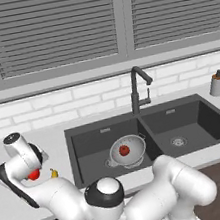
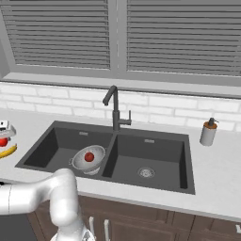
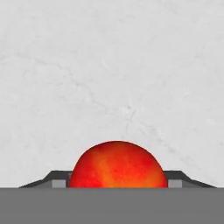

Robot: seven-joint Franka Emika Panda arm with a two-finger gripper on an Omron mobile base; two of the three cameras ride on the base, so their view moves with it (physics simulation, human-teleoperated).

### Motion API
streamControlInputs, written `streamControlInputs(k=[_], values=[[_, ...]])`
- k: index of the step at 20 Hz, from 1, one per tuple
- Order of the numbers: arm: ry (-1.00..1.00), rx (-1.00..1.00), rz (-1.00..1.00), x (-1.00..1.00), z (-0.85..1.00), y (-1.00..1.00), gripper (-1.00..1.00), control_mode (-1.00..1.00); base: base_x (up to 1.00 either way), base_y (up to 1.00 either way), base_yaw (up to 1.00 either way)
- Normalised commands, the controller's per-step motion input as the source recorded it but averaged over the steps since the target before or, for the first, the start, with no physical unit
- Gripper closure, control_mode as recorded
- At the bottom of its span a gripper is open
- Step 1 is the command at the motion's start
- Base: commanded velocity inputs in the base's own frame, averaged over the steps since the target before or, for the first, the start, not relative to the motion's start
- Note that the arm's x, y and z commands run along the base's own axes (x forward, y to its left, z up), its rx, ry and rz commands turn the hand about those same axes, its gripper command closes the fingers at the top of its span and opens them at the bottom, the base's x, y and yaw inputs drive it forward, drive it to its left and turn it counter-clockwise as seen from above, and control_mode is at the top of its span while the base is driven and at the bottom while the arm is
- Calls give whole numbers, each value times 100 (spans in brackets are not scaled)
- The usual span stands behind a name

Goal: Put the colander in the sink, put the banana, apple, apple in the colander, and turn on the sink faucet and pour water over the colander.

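A silver colander (image 2: 88, 159) sits in the left basin of a dark double sink (image 2: 188, 164), holding one red apple (image 2: 89, 156). The black faucet (image 2: 114, 109) stands behind the divider. At far left, another apple (image 2: 3, 141) is between the gripper's fingers and a banana (image 2: 7, 151) lies on the tabletop (image 2: 219, 164). A soap pump (image 2: 207, 132) stands at right.

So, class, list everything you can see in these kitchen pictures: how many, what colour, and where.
Sink: one, dark charcoal, two basins, set in the counter.
Colander: one, silver-white, in the left basin.
Apples: two; a darker red one in the colander, a bright red one between the gripper's fingers over the counter.
Banana: one, yellow, on the counter left of the sink.
Faucet: one, black-grey, behind the sink, no water showing.
Soap bottle: one, grey-white, right of the sink.
Counter: one, pale marble.
Window blinds: grey, above.
Gripper: one, dark tips, around the bright apple.
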Motion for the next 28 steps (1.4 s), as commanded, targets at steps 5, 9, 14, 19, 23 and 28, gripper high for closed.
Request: streamControlInputs(k=[5, 9, 14, 19, 23, 28], values=[[-18, 7, -8, -65, -31, -50, 100, -100, 0, 0, 0], [-40, 24, -9, -83, 25, -75, 100, -100, 0, 0, 0], [-40, 29, -19, -34, 58, -98, 100, -100, 0, 0, 0], [-13, 24, -24, -13, 58, -100, 100, -100, 0, 0, 0], [21, 25, -23, -1, 71, -100, 100, -100, 0, 0, 0], [41, 16, -29, 0, 51, -96, 100, -100, 0, 0, 0]])
